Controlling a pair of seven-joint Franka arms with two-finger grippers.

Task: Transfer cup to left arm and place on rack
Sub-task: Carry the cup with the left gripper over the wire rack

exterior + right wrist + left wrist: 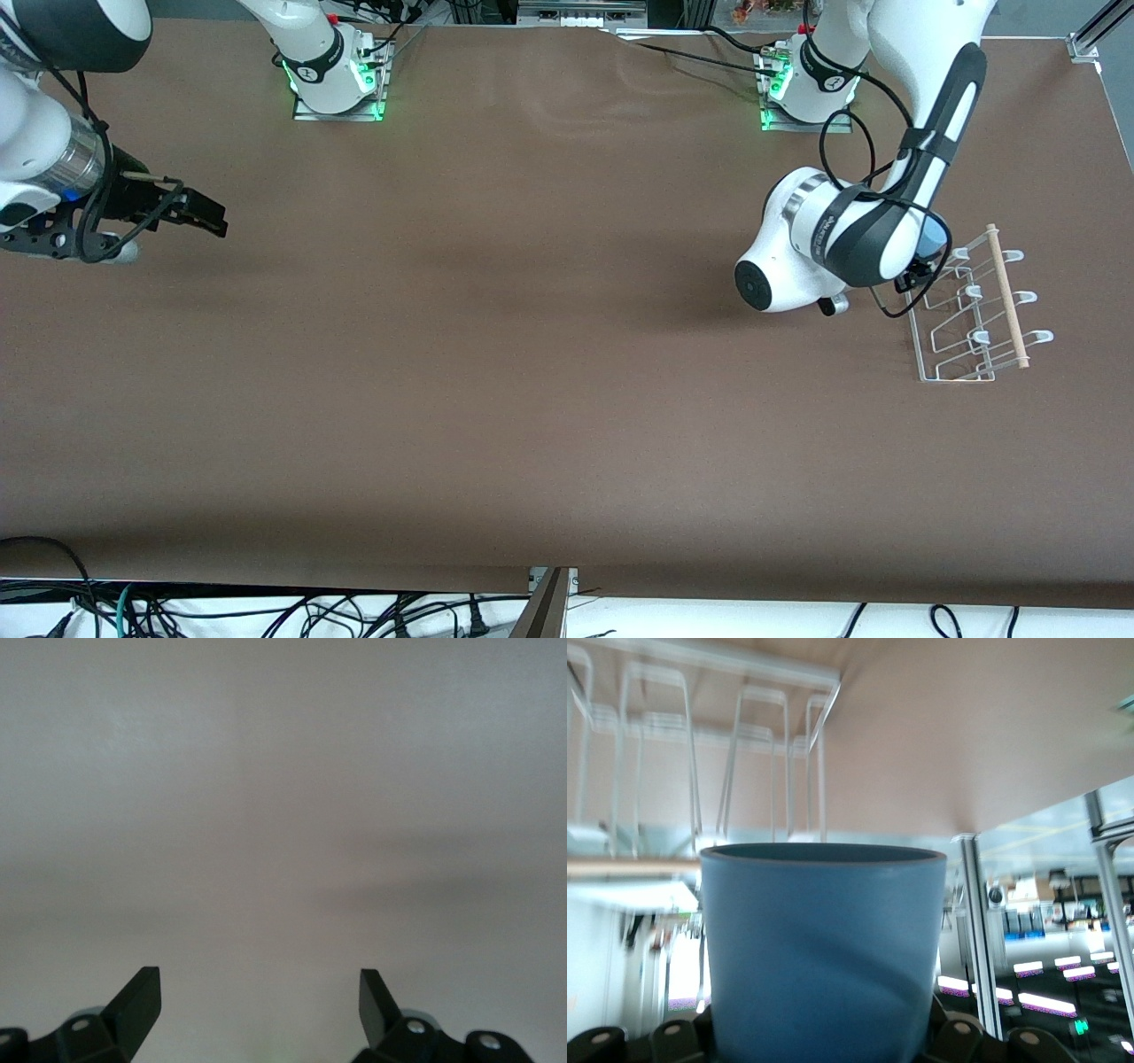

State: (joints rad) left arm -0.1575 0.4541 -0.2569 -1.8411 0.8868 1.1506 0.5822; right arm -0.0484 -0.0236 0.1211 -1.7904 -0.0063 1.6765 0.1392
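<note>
Light-blue plastic cup (822,948) sits gripped in the left tool (819,1041), filling the lower middle of the left wrist view, rim toward the rack (700,753). In the front view only a sliver of blue (932,237) shows past the left arm's wrist, right at the rack's (974,306) end nearest the arm bases. White wire loops and a wooden dowel (1007,295) stand close to the cup. Rack rests on the brown desk (532,354) toward the left arm's end. Right tool (197,213) waits over the desk's other end, fingers (142,997) spread wide, holding nothing.
</note>
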